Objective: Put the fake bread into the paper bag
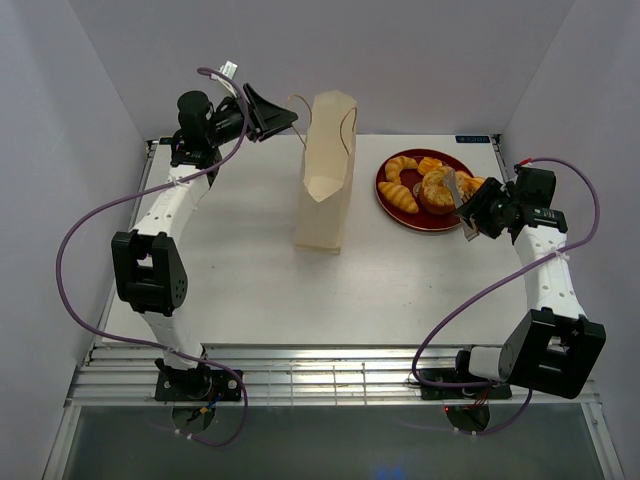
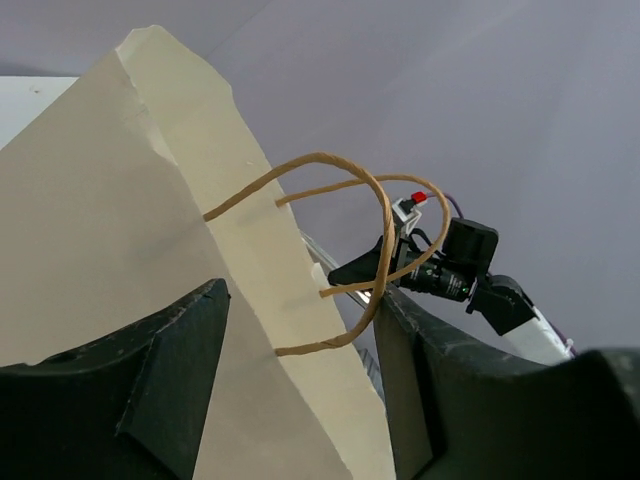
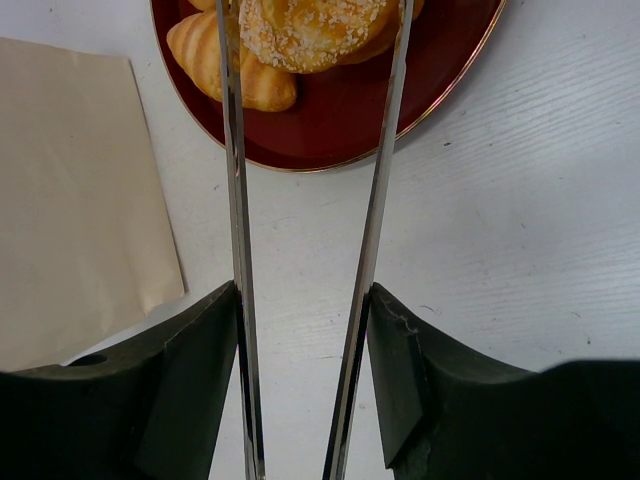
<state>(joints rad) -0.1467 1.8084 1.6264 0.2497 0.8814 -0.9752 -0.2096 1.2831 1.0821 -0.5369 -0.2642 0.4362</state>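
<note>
- Left gripper is raised at the far left of the table, just beside the top of the paper bag. Its fingers stand wide apart and clamp nothing.
- In the left wrist view the nearer of the bag's two brown cord handles reaches the tips of those fingers; the other stands beyond, at the bag's far side. One cord runs close against the right-hand finger; I cannot tell if it touches.
- Right gripper hangs at the right side of the table, at the near right edge of the dark red plate. It is clamped on a pair of metal tongs, one finger pressing the outside of each blade.
- Both tong blades are apart and reach out over the plate on either side of a round sugared bun. Their tips run out of the wrist view, so contact with the bun cannot be told.
- All of the fake bread lies on the plate: the bun in the middle and croissants to its left and far side.
- The paper bag stands upright near the middle of the table, left of the plate and apart from it.
- No bread shows in the bag.
</note>
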